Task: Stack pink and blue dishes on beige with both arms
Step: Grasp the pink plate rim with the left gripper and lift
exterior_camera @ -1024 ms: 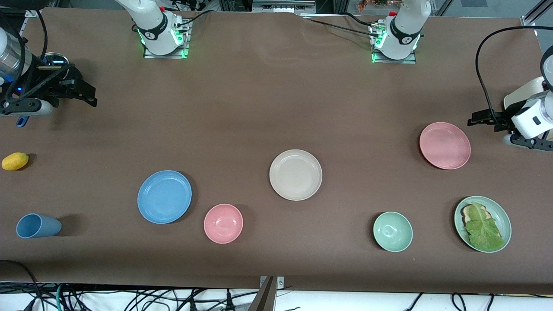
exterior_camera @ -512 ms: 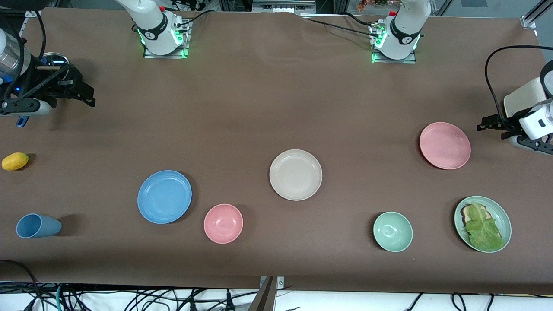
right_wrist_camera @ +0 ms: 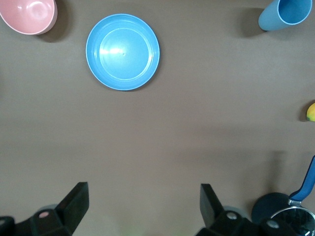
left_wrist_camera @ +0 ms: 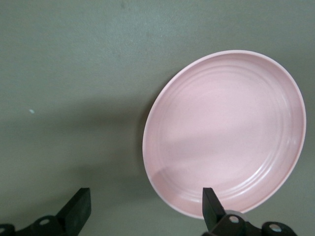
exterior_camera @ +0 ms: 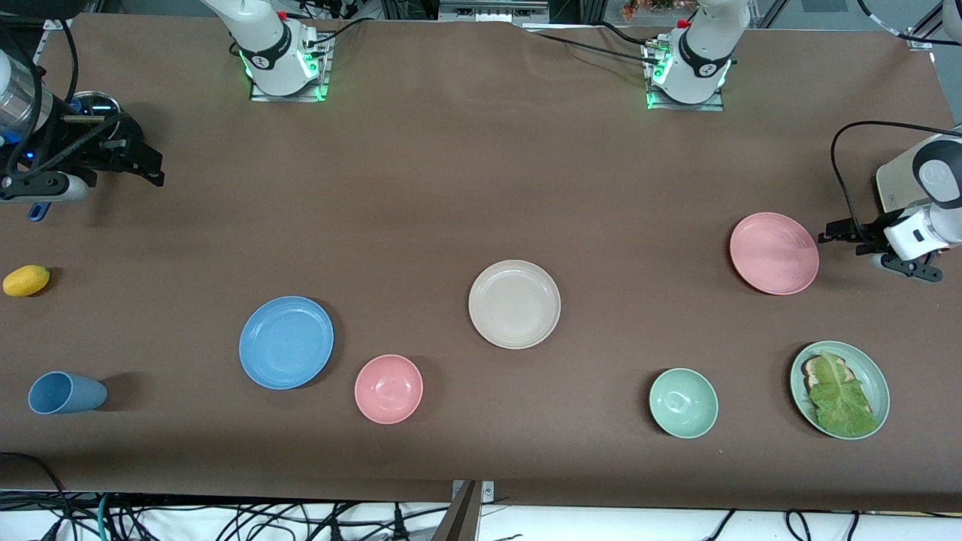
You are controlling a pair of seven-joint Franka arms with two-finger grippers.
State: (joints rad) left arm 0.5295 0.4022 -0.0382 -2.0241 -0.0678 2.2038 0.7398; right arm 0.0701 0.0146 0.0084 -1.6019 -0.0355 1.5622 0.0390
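Note:
The beige plate (exterior_camera: 515, 304) lies mid-table. The blue plate (exterior_camera: 286, 342) (right_wrist_camera: 123, 51) lies toward the right arm's end, the pink plate (exterior_camera: 774, 253) (left_wrist_camera: 226, 132) toward the left arm's end. My left gripper (exterior_camera: 834, 233) (left_wrist_camera: 145, 211) is open, low beside the pink plate's rim on its table-end side; one fingertip (left_wrist_camera: 211, 206) shows over the rim, the other over bare table. My right gripper (exterior_camera: 154, 169) (right_wrist_camera: 142, 206) waits open and empty over bare table at the right arm's end, well apart from the blue plate.
A pink bowl (exterior_camera: 388, 388) sits beside the blue plate, nearer the camera. A pale green bowl (exterior_camera: 683, 403) and a green plate (exterior_camera: 879, 376) with lettuce lie nearer than the pink plate. A blue cup (exterior_camera: 66, 393), a yellow fruit (exterior_camera: 26, 280) and a metal pot (exterior_camera: 94, 101) are at the right arm's end.
The left gripper has come down and in toward the pink plate's rim, with its wrist turned. The right arm has hardly moved. No dish has shifted.

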